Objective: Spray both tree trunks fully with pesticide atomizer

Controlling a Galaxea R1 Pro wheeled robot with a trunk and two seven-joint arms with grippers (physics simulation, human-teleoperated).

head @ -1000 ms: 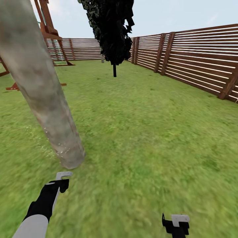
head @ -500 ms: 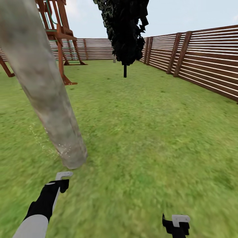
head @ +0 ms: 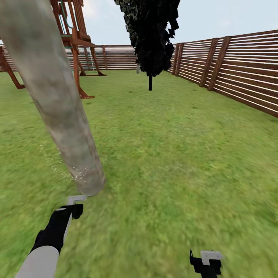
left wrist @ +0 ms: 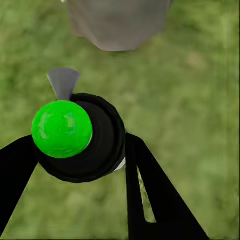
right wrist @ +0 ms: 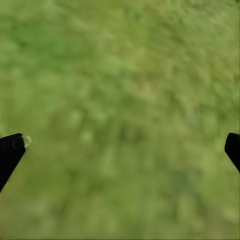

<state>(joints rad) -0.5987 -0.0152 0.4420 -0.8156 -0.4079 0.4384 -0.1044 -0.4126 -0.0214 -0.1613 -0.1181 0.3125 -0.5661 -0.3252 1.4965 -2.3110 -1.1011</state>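
Looking down from the head view, the left gripper (head: 74, 204) sits just short of the base of a thick pale tree trunk (head: 58, 104) that leans up across the grass lawn (head: 173, 162). Whitish pesticide specks (head: 58, 164) dot the trunk's foot and the air beside it. A black cypress-like tree (head: 151, 34), a wooden play frame (head: 75, 42) and the slatted fence (head: 231, 73) stand beyond. The right gripper (head: 205, 259) hangs low over grass.

The left wrist view shows the black fingers (left wrist: 150, 195) clamped around the pesticide atomizer (left wrist: 80, 137), its green cap and grey nozzle toward the trunk base.

The right wrist view shows its fingertips (right wrist: 11, 152) spread wide over grass, empty.
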